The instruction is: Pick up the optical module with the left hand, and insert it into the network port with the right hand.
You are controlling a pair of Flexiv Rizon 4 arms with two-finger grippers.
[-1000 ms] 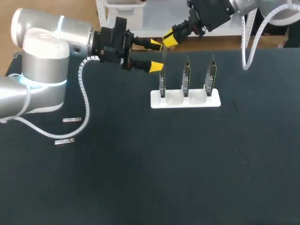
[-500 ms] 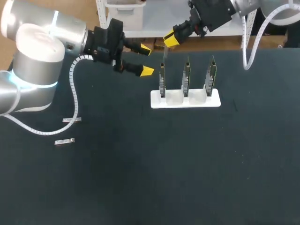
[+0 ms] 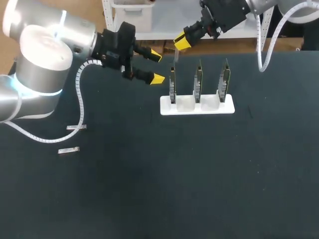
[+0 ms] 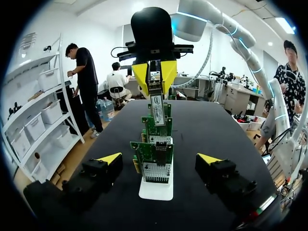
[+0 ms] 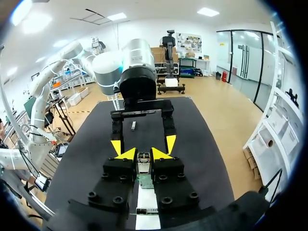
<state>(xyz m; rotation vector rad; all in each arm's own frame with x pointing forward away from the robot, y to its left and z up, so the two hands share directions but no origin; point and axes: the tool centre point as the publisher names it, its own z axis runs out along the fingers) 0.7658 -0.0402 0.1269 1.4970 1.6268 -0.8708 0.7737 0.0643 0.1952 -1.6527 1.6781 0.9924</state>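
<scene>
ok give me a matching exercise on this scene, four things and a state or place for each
1 left fingers
2 right fingers
3 white holder
4 spare modules

a lying flat, far from the holder
b open, empty
c shut on the optical module
d carries three upright cards

Pairs: 1-b, 2-c, 3-d, 4-a

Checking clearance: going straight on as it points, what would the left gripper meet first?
The left gripper would probably meet the nearest circuit board in the white stand first; depth is unclear.
</scene>
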